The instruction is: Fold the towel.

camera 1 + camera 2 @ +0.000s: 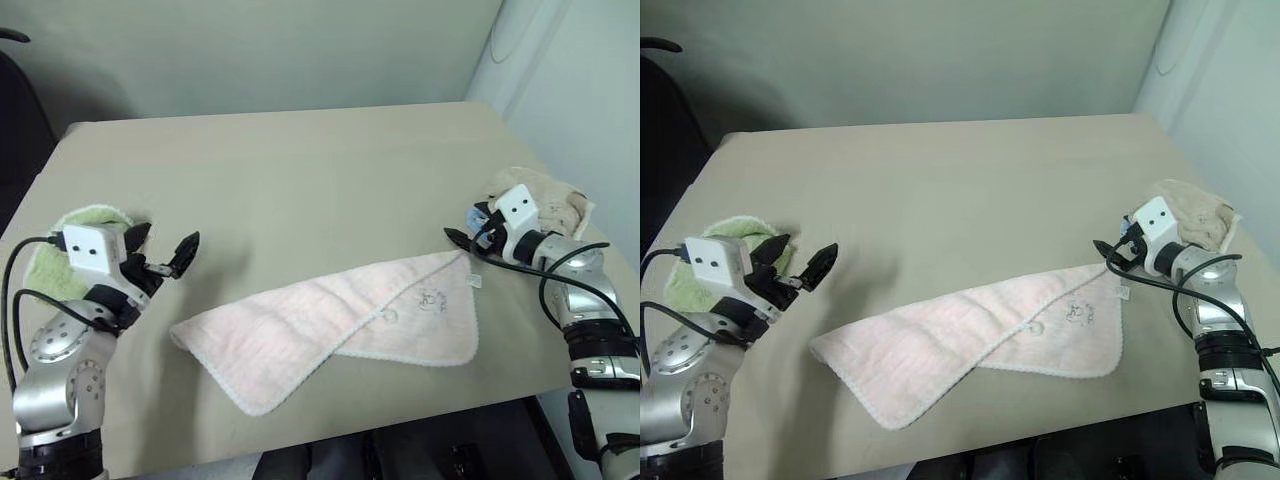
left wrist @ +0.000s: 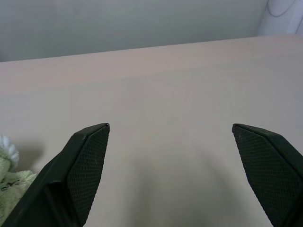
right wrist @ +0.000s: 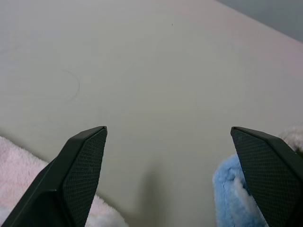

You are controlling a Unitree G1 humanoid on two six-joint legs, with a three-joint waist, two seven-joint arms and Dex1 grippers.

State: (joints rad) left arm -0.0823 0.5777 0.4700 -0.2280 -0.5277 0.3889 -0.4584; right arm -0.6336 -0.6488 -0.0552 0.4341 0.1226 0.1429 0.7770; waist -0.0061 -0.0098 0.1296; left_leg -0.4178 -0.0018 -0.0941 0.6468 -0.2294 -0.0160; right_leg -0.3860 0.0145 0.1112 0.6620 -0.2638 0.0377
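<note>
Where the table [image 1: 300, 170] bears it, folded towel [image 1: 330, 325].

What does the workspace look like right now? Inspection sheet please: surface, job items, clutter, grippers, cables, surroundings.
Surface: beige table, flat, faint ring mark in the right wrist view.
Job's things: pale pink towel near the front edge, folded over once unevenly, embroidered motif facing up, small loop tag at its right corner.
Clutter: lime-green towel bunched at the left edge; beige-tan towel bunched at the right edge; blue fuzzy cloth beside the right gripper.
Grippers: left gripper open, holding nothing, over bare table left of the pink towel; right gripper open, holding nothing, by the towel's right corner.
Cables: black cables looped along both forearms.
Surroundings: plain wall behind; dark chair at far left.
</note>
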